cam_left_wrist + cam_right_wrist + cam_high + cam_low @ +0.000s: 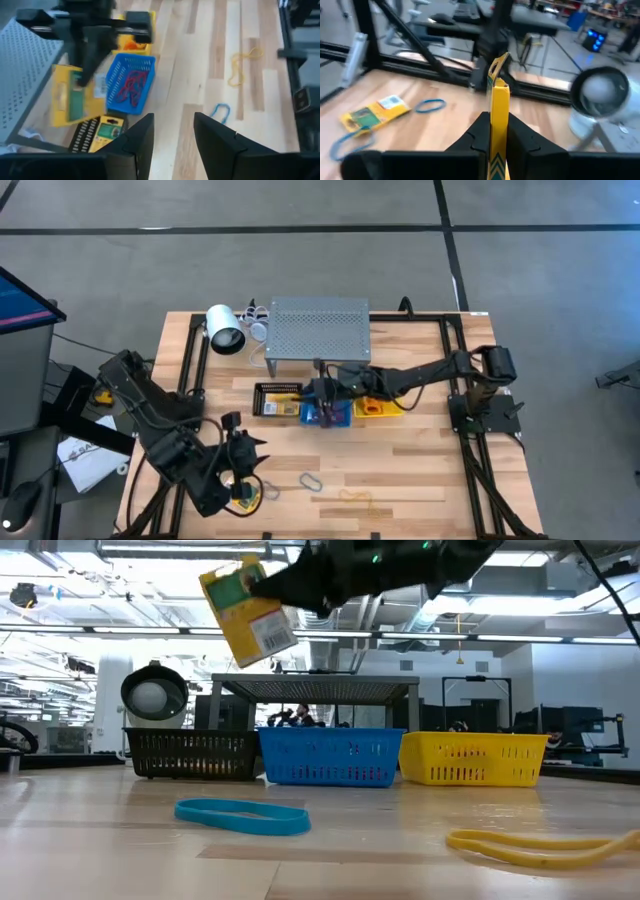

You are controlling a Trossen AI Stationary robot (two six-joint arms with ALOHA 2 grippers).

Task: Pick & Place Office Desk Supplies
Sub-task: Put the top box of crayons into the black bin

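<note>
At the near edge of the worktop [420, 480], I am seeing what is left: a blue band loop [243, 815], a yellow band loop [545, 845], a second blue band loop and one yellow-and-green pack [374, 114] lying flat beside the left tool [243, 448]. That tool is hovering high at the near left, its fingers standing partly apart with nothing between them.

Farther in, the black basket [190, 753] is already holding a pack, the blue basket [127, 84] is holding red and purple loops, and the yellow basket [474, 760] is holding something orange. So I am judging the sorting partly done.

Above the black and blue baskets, the right tool [492, 131] is pinching a yellow-and-green pack [248, 608] tight, carrying it in the air. I am making out a barcode sticker on it, but no readable writing.

At the far side, the grey perforated shelf [318, 330] and white lamp-like cylinder [226, 330] are standing.
</note>
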